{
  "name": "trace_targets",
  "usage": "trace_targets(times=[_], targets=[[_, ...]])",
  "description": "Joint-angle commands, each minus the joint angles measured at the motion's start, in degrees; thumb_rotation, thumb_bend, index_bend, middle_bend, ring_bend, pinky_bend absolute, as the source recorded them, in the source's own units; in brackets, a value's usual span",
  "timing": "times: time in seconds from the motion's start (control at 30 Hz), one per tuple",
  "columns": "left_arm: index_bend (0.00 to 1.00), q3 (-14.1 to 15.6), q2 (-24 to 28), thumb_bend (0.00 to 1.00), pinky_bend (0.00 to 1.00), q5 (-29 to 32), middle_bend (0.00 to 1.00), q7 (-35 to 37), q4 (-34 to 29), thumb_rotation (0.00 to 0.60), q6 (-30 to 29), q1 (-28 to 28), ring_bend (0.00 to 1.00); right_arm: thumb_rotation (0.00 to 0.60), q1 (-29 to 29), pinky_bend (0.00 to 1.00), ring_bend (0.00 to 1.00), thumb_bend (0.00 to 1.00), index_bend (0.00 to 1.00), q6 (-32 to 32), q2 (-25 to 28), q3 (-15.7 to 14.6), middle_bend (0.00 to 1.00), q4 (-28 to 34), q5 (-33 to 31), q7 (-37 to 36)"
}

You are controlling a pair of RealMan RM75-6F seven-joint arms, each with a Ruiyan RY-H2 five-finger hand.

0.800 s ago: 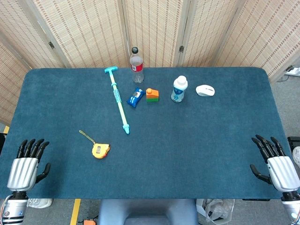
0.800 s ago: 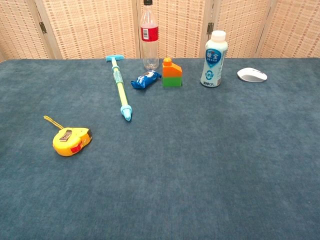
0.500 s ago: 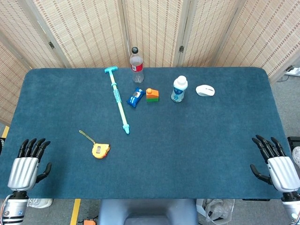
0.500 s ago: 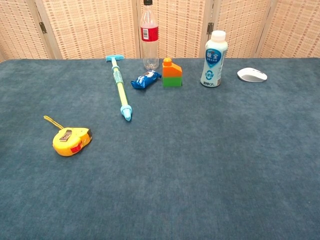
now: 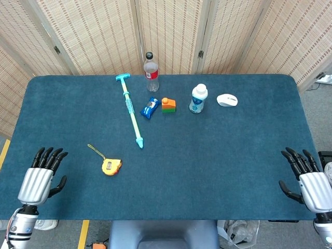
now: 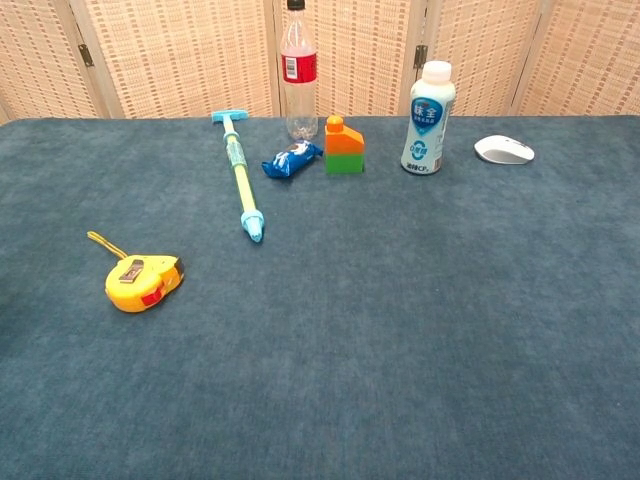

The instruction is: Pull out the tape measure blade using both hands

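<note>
Our left hand (image 5: 41, 175) has crept over the surface (image 5: 218, 155) toward the tape measure (image 5: 111, 166); both it and the right hand (image 5: 309, 184) are spread wide and empty, so the reach is beginning.

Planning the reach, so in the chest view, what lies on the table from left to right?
Yellow tape measure → long water-gun syringe toy → blue snack packet → orange-and-green block → white drink bottle → white computer mouse.

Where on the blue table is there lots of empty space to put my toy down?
The whole right half in front of the white bottle and mouse is bare, out to the right hand. The near middle, right of the tape measure, is free too. The far middle is crowded: clear bottle, blue packet, orange block.
</note>
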State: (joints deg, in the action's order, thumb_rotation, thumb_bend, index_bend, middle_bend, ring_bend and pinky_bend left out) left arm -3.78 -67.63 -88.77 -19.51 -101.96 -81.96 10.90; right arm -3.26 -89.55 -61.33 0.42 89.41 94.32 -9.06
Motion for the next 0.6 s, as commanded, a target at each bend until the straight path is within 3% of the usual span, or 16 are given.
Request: trace_targets(times=[0.03, 0.37, 0.6], targets=[[0.17, 0.1, -0.7, 0.43, 0.00, -1.1, 0.15, -1.2, -0.4, 0.600, 3.1, 2.4, 0.10, 0.600, 0.0, 0.00, 0.13, 0.38, 0.07, 0.0, 0.2, 0.0, 0.10, 0.1, 0.0, 0.0], [0.03, -0.3, -5.2, 0.36, 0.00, 1.3, 0.10, -5.9, 0.5, 0.600, 13.8, 9.2, 0.08, 0.600, 0.3, 0.00, 0.13, 0.38, 0.07, -0.1, 0.2, 0.0, 0.10, -0.2, -0.5, -0.6], [0.00, -0.3, -9.4, 0.35, 0.00, 4.9, 0.06, -9.6, 3.0, 0.600, 19.0, 12.6, 0.06, 0.600, 0.5, 0.00, 0.13, 0.38, 0.07, 0.0, 0.3, 0.0, 0.10, -0.2, -0.8, -0.7]])
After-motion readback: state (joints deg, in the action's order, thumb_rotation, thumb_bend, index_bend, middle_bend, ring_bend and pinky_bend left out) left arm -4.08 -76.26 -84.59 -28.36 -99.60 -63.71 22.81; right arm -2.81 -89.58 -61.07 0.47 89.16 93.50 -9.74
